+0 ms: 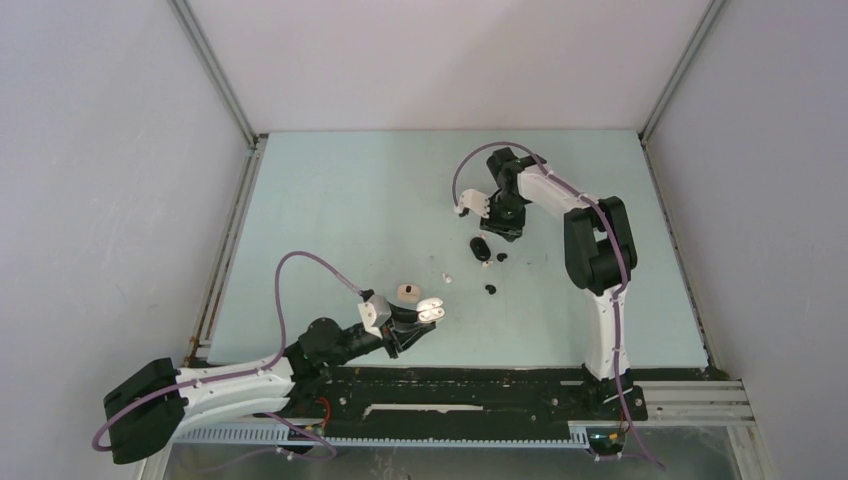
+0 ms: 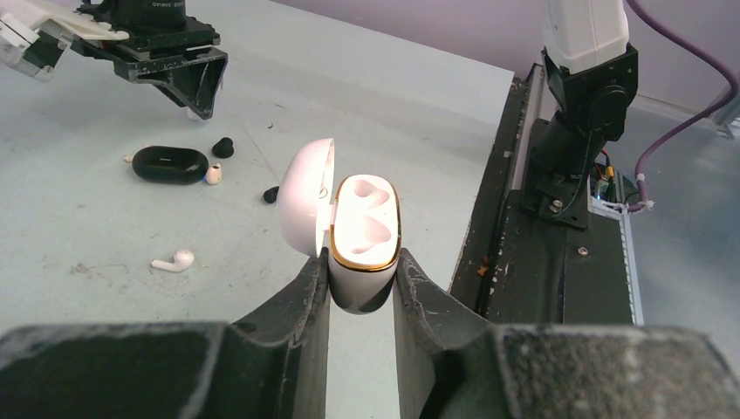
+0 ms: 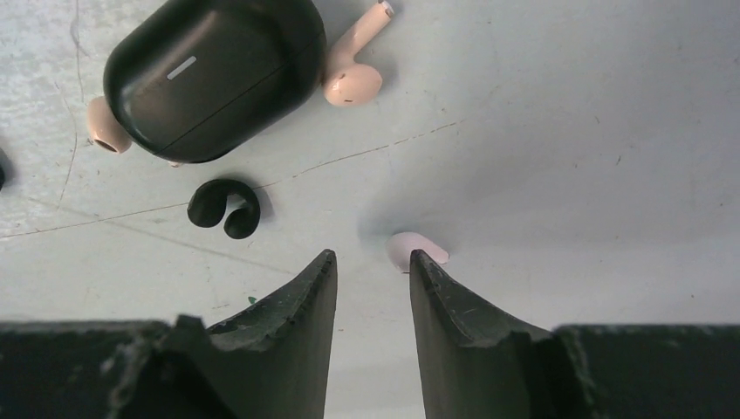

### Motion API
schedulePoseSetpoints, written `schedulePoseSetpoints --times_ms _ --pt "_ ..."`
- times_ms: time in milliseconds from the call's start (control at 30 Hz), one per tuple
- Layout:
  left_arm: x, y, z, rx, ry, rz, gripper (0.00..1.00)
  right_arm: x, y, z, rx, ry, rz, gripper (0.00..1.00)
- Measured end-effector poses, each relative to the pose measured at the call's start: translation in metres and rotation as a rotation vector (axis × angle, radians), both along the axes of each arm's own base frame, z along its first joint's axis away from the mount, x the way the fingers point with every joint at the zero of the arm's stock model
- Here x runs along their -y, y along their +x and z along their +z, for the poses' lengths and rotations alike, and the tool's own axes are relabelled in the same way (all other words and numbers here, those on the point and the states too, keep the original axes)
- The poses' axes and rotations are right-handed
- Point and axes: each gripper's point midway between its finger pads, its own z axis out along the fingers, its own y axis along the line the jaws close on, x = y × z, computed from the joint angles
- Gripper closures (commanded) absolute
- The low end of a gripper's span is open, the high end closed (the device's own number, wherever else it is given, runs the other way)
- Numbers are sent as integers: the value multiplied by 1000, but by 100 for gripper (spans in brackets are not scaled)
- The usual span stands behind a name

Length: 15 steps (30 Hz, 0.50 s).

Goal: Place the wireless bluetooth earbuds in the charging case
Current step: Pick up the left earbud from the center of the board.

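My left gripper (image 2: 362,266) is shut on the open white charging case (image 2: 366,229), which has a gold rim, two empty wells and its lid (image 2: 305,196) swung left. From above, it is held near the front edge (image 1: 430,312). A white stemmed earbud (image 2: 174,260) lies on the table behind it. My right gripper (image 3: 371,257) hovers open farther back, nothing between its fingers. A pale pink earbud (image 3: 417,248) lies just past its right fingertip. A black clip-shaped earbud (image 3: 224,208) lies to the left, and another black one (image 2: 271,194) closer to the white case.
A shut black case (image 3: 214,74) lies beyond my right gripper, with a pink stemmed earbud (image 3: 353,80) and another pink bud (image 3: 106,131) against it. A small beige object (image 1: 407,292) sits near the left gripper. The black base rail (image 2: 510,218) runs along the table's front edge.
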Motion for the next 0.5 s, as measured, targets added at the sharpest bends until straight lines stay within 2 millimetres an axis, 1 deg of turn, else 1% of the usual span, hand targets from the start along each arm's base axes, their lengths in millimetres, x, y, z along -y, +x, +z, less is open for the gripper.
schedulePoseSetpoints --times_ms 167,300,433,500 --pt "0 0 -3 -6 9 1 100 1 -1 -1 4 -9 39 59" --pt "0 0 -4 -8 13 2 100 2 3 0 23 -26 68 59" --pt "0 0 -4 -8 13 3 100 7 8 0 47 -70 103 60" --pt "0 0 -4 -8 13 3 100 11 9 -4 47 -94 117 60"
